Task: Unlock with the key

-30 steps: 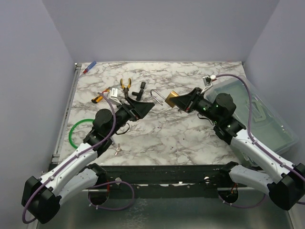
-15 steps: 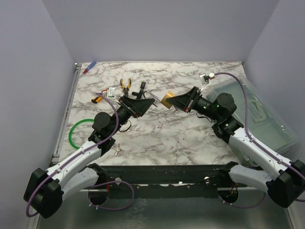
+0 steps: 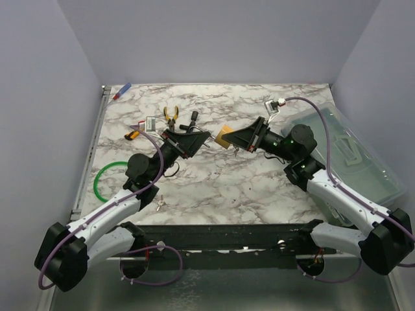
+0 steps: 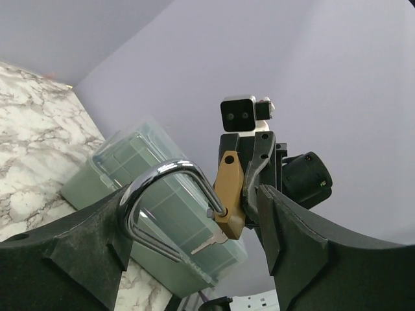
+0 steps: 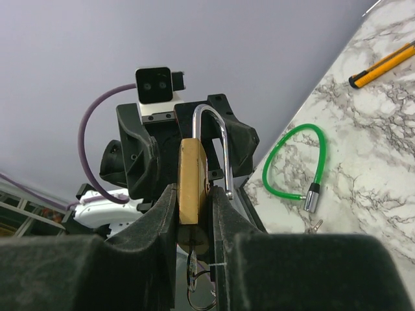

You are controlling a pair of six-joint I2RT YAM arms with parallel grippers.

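A brass padlock [image 3: 224, 136] hangs in the air between the two arms above the middle of the table. My right gripper [image 3: 238, 138] is shut on its body [image 5: 192, 184]. The chrome shackle [image 5: 224, 149] stands swung open, its free end out of the body. A silver key [image 4: 209, 245] sticks out of the padlock's underside, with a key ring [image 5: 201, 299] hanging from it. My left gripper [image 4: 194, 201] is open, with the shackle [image 4: 174, 166] between its fingers, close against the left finger [image 4: 78, 253]. The other finger [image 4: 292, 240] stands beside the padlock body.
A green cable lock [image 3: 104, 178] lies at the table's left edge, with a small key [image 3: 159, 202] near it. Yellow pliers [image 3: 171, 115], black parts [image 3: 193, 120] and an orange-handled knife [image 3: 131, 135] lie at the back left. A clear plastic box [image 3: 363, 155] stands on the right.
The arms have come closer together. The left gripper rose, and its jaws have narrowed a little. The right gripper carried the padlock leftward.
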